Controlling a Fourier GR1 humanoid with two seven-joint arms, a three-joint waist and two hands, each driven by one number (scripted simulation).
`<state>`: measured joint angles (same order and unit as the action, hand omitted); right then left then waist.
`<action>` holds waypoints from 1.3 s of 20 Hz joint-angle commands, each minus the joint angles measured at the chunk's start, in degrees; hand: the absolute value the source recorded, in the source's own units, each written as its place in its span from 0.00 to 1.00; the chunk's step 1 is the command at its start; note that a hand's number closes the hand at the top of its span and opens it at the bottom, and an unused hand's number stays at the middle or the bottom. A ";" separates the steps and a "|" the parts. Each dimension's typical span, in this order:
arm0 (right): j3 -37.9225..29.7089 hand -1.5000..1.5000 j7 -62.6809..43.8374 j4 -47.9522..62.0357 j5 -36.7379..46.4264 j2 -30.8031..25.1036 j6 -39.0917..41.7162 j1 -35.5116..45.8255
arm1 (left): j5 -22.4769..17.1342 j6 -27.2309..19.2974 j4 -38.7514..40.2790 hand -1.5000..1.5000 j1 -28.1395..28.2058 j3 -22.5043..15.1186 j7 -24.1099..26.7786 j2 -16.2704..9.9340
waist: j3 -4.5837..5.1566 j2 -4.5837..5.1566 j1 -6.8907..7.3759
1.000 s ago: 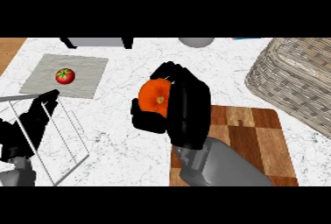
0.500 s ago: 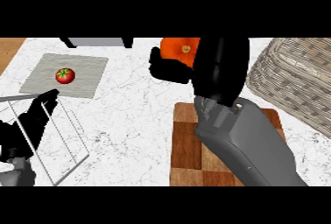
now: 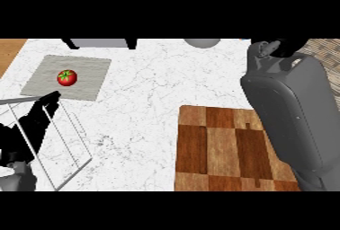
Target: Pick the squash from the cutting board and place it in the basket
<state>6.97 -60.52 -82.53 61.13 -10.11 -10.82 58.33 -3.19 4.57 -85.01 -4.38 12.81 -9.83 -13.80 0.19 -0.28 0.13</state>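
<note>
Two arms in the shot, but only one is doing anything. Right forearm [image 3: 292,121] runs up the 3 o'clock side of the frame, from about 5 o'clock to 1 o'clock, lying over the right part of the wooden cutting board [image 3: 219,152]. Right hand [image 3: 274,48] only shows as a bit of black at the very top edge, around 1 o'clock, so honestly can't tell whether its fingers are apart or wrapped round anything. Squash isn't visible anywhere; it might be hidden in that hand, but the view cuts it off, so no way to say. The board's visible surface has nothing on it apart from the arm crossing over it.

Basket [image 3: 327,49] just peeks in as a woven corner at 2 o'clock, right beside the hand.

Left hand [image 3: 23,130] sits at 8 o'clock by the left edge, fingers straight and pointing up, resting, holding nothing. It overlaps a thin wire frame [image 3: 66,134] lying on the white marble counter [image 3: 146,90].

Over at 10 o'clock a red tomato [image 3: 66,77] sits on a grey mat [image 3: 86,85], well apart from everything else. Grey round thing [image 3: 201,42] at 12 o'clock, cut off by the top edge
</note>
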 commanded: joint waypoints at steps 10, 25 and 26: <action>-13.07 1.00 10.99 6.45 -5.54 -11.67 -0.41 -6.20 | 0.54 0.53 1.20 0.50 -6.43 -1.54 -5.70 -0.44 | -0.23 0.44 -0.54; -21.28 0.00 18.58 13.93 -4.21 -12.32 -18.16 -18.33 | 0.85 1.84 2.61 0.50 -7.37 0.68 -4.03 -0.38 | -0.22 0.68 -0.33; -22.22 0.00 17.81 14.83 -7.05 -11.61 -16.48 -15.45 | 1.99 2.31 6.40 0.50 -7.02 0.68 -0.63 -0.28 | -0.18 0.62 -0.25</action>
<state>-12.44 -41.20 -71.13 54.02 -22.54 -23.15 42.16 -2.06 5.92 -84.40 -5.35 14.76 -10.13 -12.73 -0.01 -0.17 0.51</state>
